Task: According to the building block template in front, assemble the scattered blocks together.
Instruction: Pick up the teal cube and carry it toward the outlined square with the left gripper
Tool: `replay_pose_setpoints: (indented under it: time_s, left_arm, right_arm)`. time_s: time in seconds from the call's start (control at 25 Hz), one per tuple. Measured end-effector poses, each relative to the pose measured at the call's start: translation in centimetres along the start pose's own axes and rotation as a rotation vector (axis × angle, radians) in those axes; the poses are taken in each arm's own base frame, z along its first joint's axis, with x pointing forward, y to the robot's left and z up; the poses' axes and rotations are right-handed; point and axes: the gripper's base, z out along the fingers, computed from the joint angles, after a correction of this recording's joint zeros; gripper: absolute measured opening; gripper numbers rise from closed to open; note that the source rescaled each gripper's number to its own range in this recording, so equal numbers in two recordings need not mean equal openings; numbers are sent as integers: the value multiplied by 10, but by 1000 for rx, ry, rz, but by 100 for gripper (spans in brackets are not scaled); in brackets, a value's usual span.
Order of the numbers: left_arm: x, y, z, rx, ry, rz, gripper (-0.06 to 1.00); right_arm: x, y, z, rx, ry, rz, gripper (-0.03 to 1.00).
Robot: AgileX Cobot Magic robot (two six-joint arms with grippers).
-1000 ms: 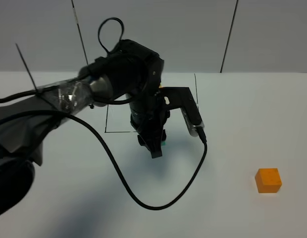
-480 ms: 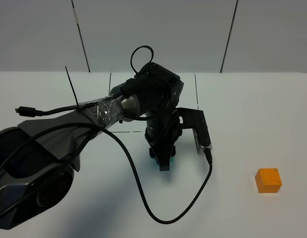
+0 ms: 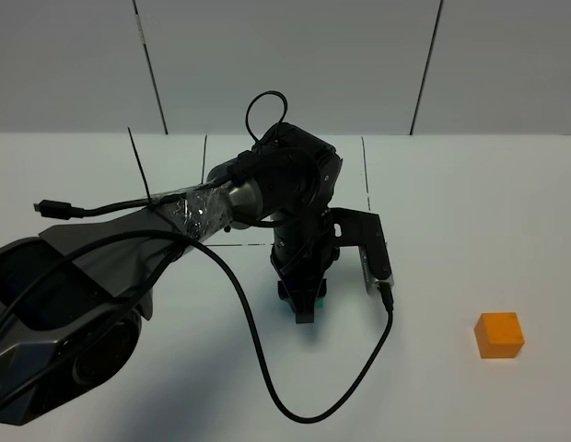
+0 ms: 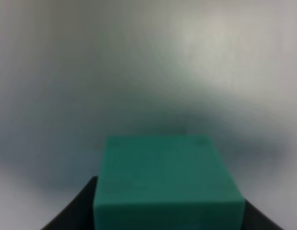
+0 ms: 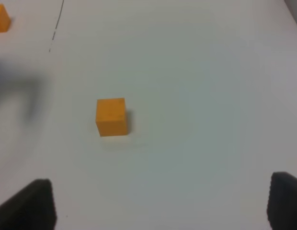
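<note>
Left claw (image 3: 304, 306) is clamping shut on the teal-green cube (image 4: 167, 177) and pointing straight down near the middle of the white counter (image 3: 470, 221), just in front of the thin black lines (image 3: 366, 170) marked on it. From the high camera I'm only catching slivers of teal beside the fingers, so I can't tell if the cube is touching the counter. The left wrist view is looking blurry, but the cube is sitting snug between the two dark fingers (image 4: 74, 213). Right claw (image 5: 158, 206) is hanging wide open, gripping nothing, and looking down at the orange cube (image 5: 111, 116), which is sitting alone over on the right, well apart from the teal one.
</note>
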Motion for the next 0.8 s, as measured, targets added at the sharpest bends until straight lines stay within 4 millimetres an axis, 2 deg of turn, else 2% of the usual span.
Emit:
replay_pose_setpoints:
  time_s: [0.16,0.36,0.8]
  left_arm:
    - [1,-1,4,15,13,0,0]
    - [2,-2,21,48,43,0,0]
    - [2,-1,21,51,46,1,0]
  right_arm:
    - [0,0,0,0,0,0,76]
    - [0,0,0,0,0,0,76]
    - [0,0,0,0,0,0,76]
